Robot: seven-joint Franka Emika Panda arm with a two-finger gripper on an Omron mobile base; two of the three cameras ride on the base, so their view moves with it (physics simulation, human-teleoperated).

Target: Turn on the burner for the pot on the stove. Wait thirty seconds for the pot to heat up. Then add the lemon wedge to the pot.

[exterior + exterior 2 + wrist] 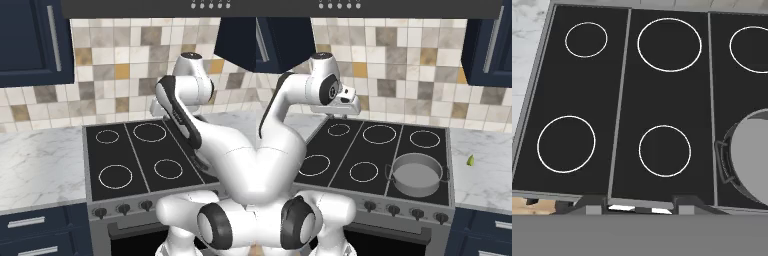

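Nearest me, the row of dark round knobs (406, 209) on the grey steel front sits untouched, so I judge I am on the first step: no burner lit yet.

Just behind the knobs, the wide, shallow grey metal pot with two loop handles (416, 174) stands on the front right ring of the black glass cooktop with thin white burner rings (356, 150). In the hand view the pot's left edge and one handle show at the right. The pot looks empty.

To the pot's right, apart from it on the white marble counter (483, 170), lies the tiny yellow-green lemon wedge (470, 160).

Farthest back, the two-finger gripper (345, 111) hangs high over the rear left of the cooktop, looking down. I cannot tell how its fingers stand; nothing is in them.

Next move, as I read it: bring the hand down to the pot on the right of the cooktop.
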